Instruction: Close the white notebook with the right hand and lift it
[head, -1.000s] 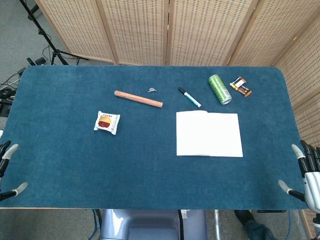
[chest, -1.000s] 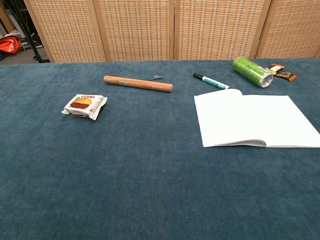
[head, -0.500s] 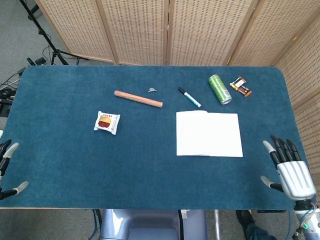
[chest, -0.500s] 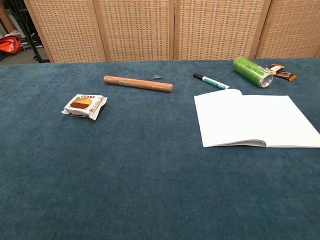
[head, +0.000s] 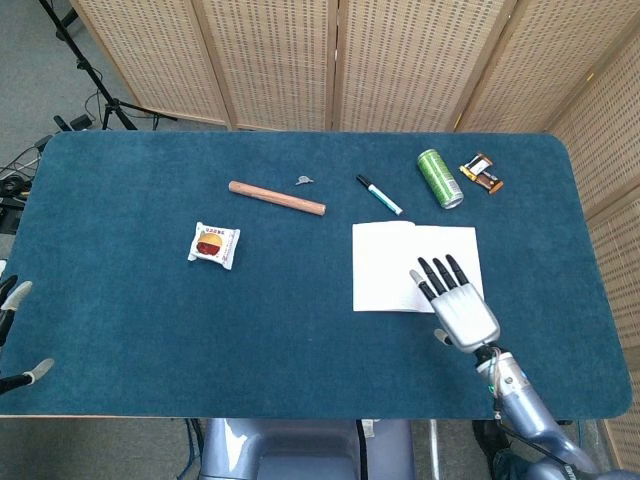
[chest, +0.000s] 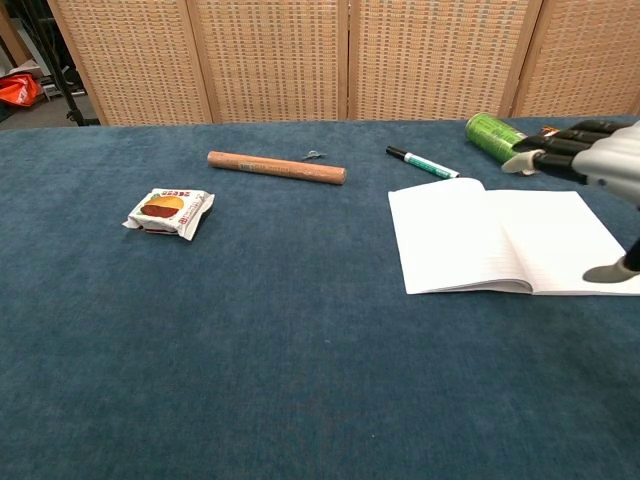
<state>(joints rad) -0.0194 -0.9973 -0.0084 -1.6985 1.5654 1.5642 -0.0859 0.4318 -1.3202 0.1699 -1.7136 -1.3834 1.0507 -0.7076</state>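
The white notebook (head: 400, 258) lies open and flat on the blue table, right of centre; in the chest view the notebook (chest: 470, 240) shows its lined pages. My right hand (head: 458, 307) hovers over the notebook's near right part, fingers straight and spread, holding nothing. In the chest view the right hand (chest: 588, 158) hangs above the right page, at the frame's right edge. My left hand (head: 14, 335) shows only as fingertips at the left edge of the head view, spread apart and empty.
A green can (head: 440, 178) lies behind the notebook, with a snack bar (head: 481, 173) to its right. A marker pen (head: 379, 194) sits just beyond the notebook's far left corner. A wooden rod (head: 277, 198), a small metal clip (head: 304, 180) and a snack packet (head: 214, 244) lie further left.
My right hand has swung in from the table's near right edge toward the left and now hovers over the notebook. The left hand and the objects have stayed put.
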